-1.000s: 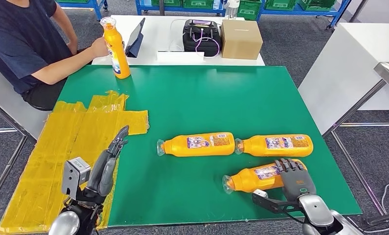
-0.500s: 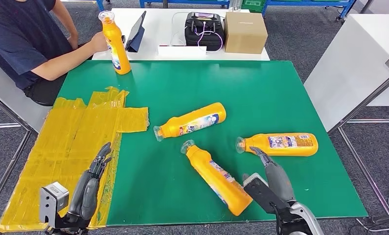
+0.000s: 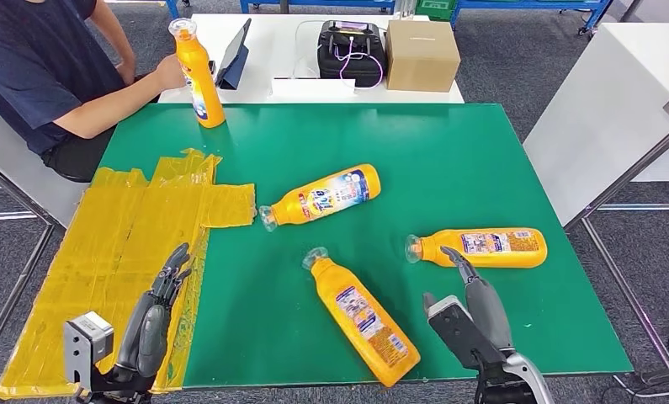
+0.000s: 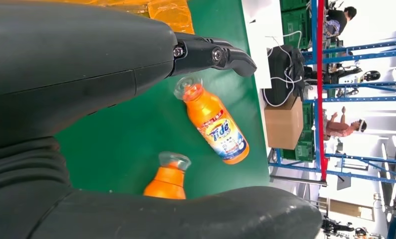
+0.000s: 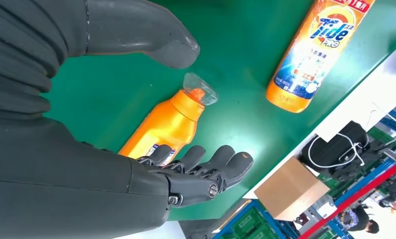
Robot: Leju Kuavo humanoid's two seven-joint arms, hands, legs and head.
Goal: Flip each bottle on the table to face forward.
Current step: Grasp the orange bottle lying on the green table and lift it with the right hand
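Both hands (image 3: 474, 316) open — empty

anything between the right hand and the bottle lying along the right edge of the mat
Nothing visible does. The right hand hovers open just short of that bottle, with bare green mat between them.

Grey carpet floor (image 3: 516, 84), white table (image 3: 297, 84) (carrying a cardboard box (image 3: 422, 55)), blue shelving (image 3: 516, 5) behind.

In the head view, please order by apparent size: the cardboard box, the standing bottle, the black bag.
1. Standing bottle, tallest.
2. Cardboard box and black bag: they look alike, so I will not rank them.
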